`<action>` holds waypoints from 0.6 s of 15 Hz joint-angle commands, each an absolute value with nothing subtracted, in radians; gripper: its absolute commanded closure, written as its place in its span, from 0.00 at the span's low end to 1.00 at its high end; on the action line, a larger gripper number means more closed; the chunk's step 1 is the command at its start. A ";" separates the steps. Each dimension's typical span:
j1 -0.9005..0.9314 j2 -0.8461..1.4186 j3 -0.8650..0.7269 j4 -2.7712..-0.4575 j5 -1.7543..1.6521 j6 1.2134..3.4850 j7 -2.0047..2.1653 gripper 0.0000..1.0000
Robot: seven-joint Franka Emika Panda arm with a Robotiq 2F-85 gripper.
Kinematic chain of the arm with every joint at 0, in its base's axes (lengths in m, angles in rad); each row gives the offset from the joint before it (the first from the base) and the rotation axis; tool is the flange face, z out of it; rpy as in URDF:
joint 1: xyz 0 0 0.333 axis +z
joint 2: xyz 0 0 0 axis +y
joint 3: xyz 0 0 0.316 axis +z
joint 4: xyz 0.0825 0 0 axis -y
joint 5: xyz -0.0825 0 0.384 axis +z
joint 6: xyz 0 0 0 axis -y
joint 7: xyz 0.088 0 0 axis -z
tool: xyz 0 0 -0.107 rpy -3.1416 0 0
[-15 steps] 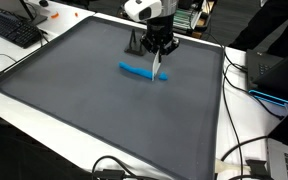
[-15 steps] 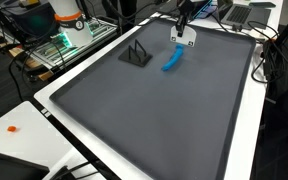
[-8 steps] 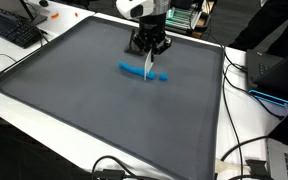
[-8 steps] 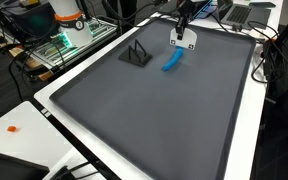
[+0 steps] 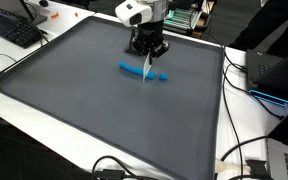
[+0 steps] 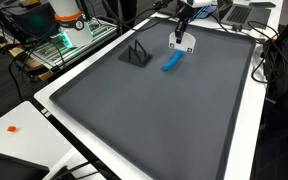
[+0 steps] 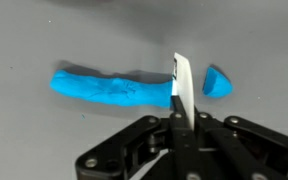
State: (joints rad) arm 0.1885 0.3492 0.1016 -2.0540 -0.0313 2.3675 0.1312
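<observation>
Blue soft clay roll (image 7: 109,87) may cling to the thin white blade (image 7: 182,85) clamped in my gripper (image 7: 176,128) (small blue severed nub (image 7: 217,81) lies right) and smear.

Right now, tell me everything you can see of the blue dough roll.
The blue dough roll is a long, lumpy, soft-looking strip lying flat on the gray mat. A small wedge-shaped piece lies apart from its end, cut off. A white blade, held in the shut gripper, stands near the roll's cut end.
</observation>
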 commanded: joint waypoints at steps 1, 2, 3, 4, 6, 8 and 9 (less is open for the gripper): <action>0.188 0.375 0.095 -2.042 -0.067 2.381 0.115 0.99; 0.189 0.380 0.094 -2.039 -0.078 2.382 0.113 0.99; 0.192 0.384 0.090 -2.036 -0.093 2.380 0.119 0.99; 0.191 0.387 0.092 -2.035 -0.097 2.383 0.114 0.99; 0.193 0.394 0.093 -2.033 -0.107 2.382 0.115 0.99; 0.194 0.403 0.095 -2.035 -0.108 2.384 0.112 0.99; 0.196 0.407 0.095 -2.036 -0.112 2.385 0.113 0.99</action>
